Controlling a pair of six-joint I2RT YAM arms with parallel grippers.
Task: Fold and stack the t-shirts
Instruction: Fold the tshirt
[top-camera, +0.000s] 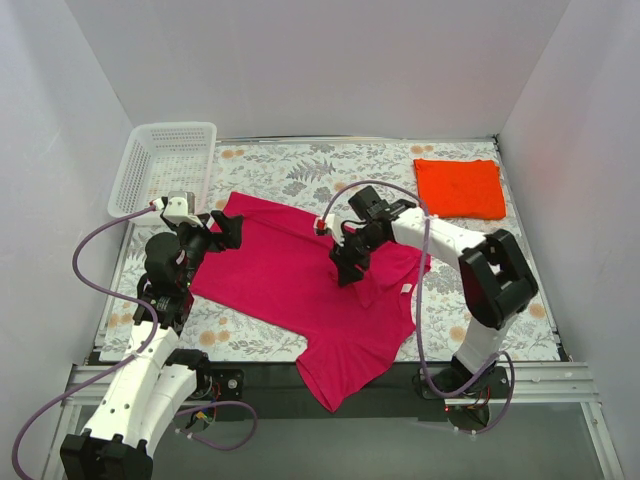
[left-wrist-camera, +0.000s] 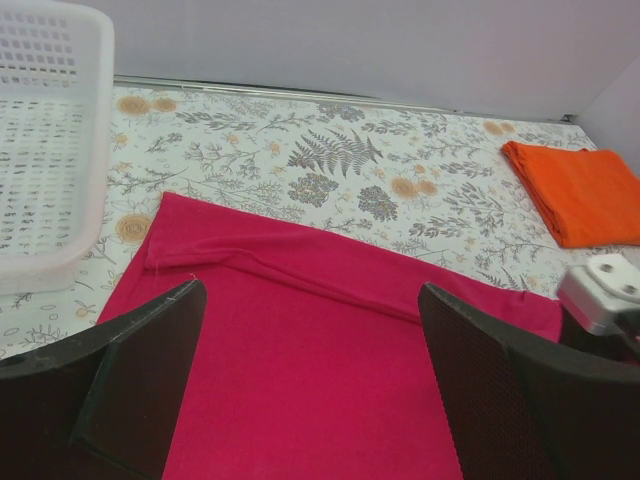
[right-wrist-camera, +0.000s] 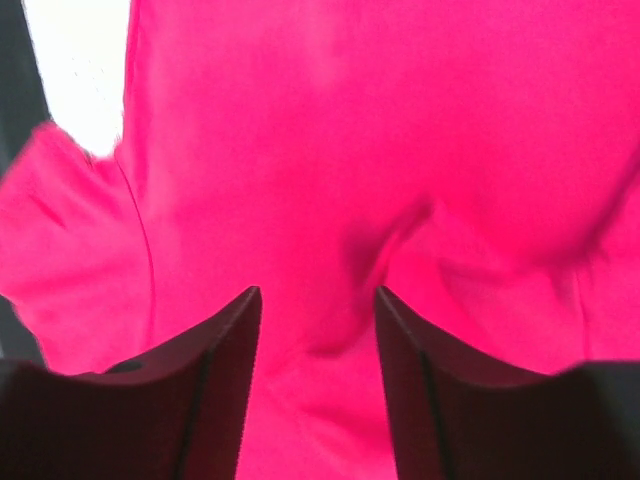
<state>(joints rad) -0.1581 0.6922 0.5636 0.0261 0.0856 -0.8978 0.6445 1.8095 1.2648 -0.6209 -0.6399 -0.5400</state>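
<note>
Two claws (top-camera: 232, 230) (top-camera: 345, 272), two t-shirts (top-camera: 285, 285) (top-camera: 460, 188), one basket (top-camera: 170, 127).

The spread t-shirt (top-camera: 280, 285) is solid magenta-pink with a small white label (top-camera: 407, 289); the folded t-shirt (top-camera: 460, 187) is plain orange-red. The lattice basket (top-camera: 165, 160) is white. The tabletop (top-camera: 300, 170) shows grey ferns and tan flowers on white.

The magenta t-shirt (top-camera: 290, 285) and the orange t-shirt (top-camera: 460, 187) are soft matt cloth, while the basket (top-camera: 165, 165) is smooth, slightly glossy white plastic.
</note>
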